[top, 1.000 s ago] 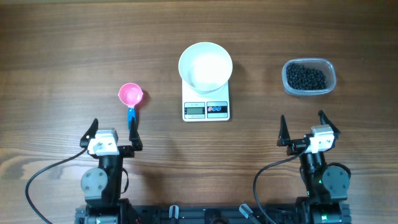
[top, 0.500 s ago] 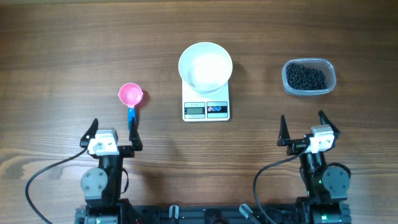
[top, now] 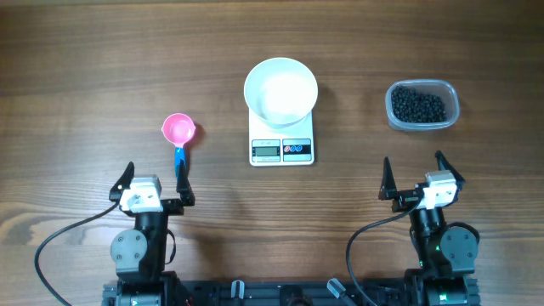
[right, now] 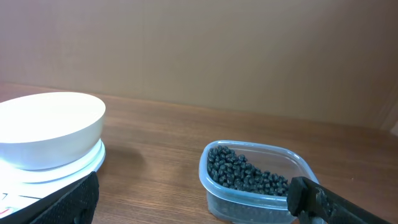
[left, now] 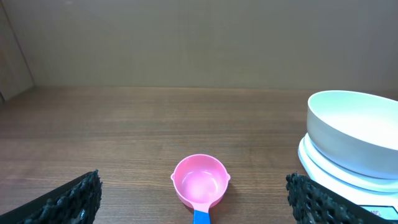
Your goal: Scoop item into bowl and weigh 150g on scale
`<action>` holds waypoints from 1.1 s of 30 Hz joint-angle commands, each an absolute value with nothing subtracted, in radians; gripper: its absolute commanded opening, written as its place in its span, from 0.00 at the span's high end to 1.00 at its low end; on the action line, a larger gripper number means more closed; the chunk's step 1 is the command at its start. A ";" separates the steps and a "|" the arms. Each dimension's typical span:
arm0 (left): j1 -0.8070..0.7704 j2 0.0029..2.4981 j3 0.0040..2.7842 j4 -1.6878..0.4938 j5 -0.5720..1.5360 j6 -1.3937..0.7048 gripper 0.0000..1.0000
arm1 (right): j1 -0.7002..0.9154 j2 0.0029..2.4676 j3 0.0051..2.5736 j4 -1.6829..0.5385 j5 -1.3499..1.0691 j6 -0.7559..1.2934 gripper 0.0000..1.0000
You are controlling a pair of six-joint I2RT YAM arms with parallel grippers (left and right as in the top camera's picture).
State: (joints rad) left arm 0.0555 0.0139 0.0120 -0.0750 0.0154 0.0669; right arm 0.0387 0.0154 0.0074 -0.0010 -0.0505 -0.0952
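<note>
The small black round beans (top: 418,105) lay in a clear plastic tub (top: 454,107), while the left end effector (top: 155,170) and right end effector (top: 412,160) stood open, empty.

The table (top: 85,68) is warm brown wood with darker, streaky grain running across it. The bowl (top: 280,91) is plain white. The scale (top: 281,146) is white as well, with a grey display and small red and blue buttons. The beans (top: 417,104) are matte black, and their tub (top: 456,110) is clear plastic. The scoop (top: 178,130) has a pink cup and a blue handle. The left claw (top: 155,167) and right claw (top: 412,161) have black fingers and white housings; the pads (left: 74,196) show a fine dotted black texture. The wall (left: 199,37) is dull tan.
</note>
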 commanded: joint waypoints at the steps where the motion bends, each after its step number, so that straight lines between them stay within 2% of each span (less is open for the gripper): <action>1: 0.056 0.007 0.006 -0.076 0.007 0.078 0.00 | 0.042 0.004 0.005 0.001 -0.045 -0.104 0.00; 23: 0.056 0.007 0.006 -0.076 0.023 0.067 0.00 | 0.042 0.004 0.005 0.000 -0.045 -0.104 0.00; 28: 0.056 0.007 0.006 -0.045 0.112 0.068 0.00 | 0.042 0.004 0.005 0.000 -0.045 -0.105 0.00; 33: 0.056 0.007 0.006 0.098 0.356 0.067 0.00 | 0.042 0.004 0.005 0.000 -0.045 -0.104 0.00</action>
State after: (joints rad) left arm 0.0555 0.0139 0.0101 0.0143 0.1432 0.0662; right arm 0.0387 0.0154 0.0074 -0.0010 -0.0505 -0.0952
